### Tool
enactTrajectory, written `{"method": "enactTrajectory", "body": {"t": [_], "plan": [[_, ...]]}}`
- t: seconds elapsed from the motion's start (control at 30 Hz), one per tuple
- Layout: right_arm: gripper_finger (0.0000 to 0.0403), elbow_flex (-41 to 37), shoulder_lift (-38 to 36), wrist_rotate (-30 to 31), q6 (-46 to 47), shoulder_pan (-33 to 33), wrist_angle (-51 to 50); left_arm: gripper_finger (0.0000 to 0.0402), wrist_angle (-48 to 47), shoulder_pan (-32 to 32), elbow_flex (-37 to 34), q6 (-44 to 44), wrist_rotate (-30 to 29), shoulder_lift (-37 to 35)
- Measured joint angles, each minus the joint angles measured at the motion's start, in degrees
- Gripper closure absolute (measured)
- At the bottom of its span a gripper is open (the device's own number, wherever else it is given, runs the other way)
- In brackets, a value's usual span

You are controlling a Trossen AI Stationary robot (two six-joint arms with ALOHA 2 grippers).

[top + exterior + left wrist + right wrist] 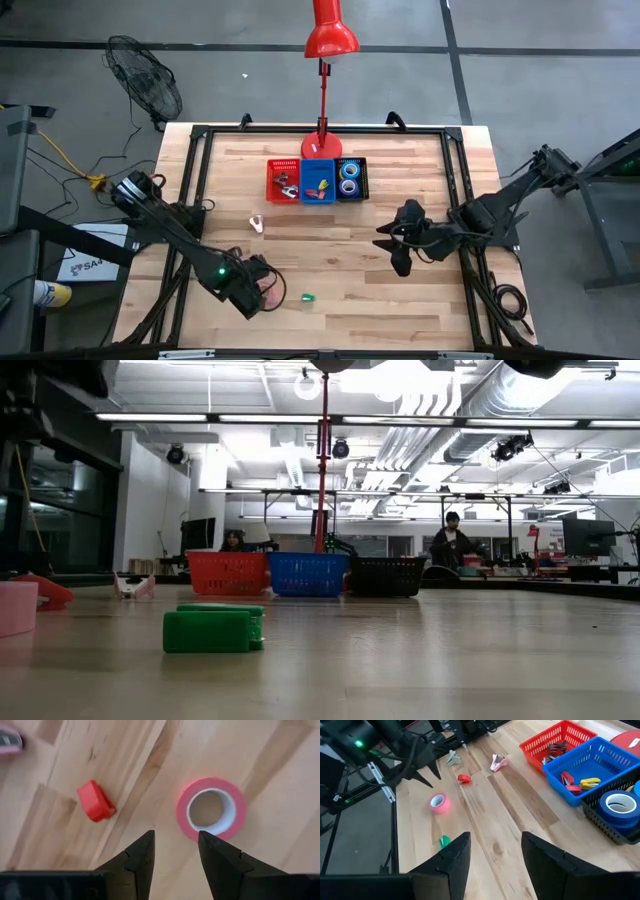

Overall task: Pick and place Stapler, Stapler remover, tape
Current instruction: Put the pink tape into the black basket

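Here the left hand (175, 857) hovers just above the pink tape roll (211, 809), fingers apart and empty; the roll lies flat on the wooden surface (350, 300), well away from the black bin (351, 178). Seemingly the approach step: next, lower and close around the roll. The right hand (492, 852) waits open, nearer the bin.

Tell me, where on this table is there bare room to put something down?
Bare wood lies between the three bins and the right gripper, and along the near edge right of the green block. It is crowded around the left gripper: pink tape, red piece.
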Motion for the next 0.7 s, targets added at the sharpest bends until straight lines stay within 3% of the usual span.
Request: {"method": "enactTrajectory", "body": {"t": [0.4, 0.7], "plan": [[0.0236, 0.0, 0.0, -0.2, 0.6, 0.2, 0.0, 0.0254, 4.1, 4.4, 0.0, 0.4, 2.4, 3.2], [0.0236, 0.0, 0.0, -2.0, 1.5, 0.2, 0.0, 0.0238, 4.1, 8.7, 0.0, 6.4, 8.9, 5.8]]}}
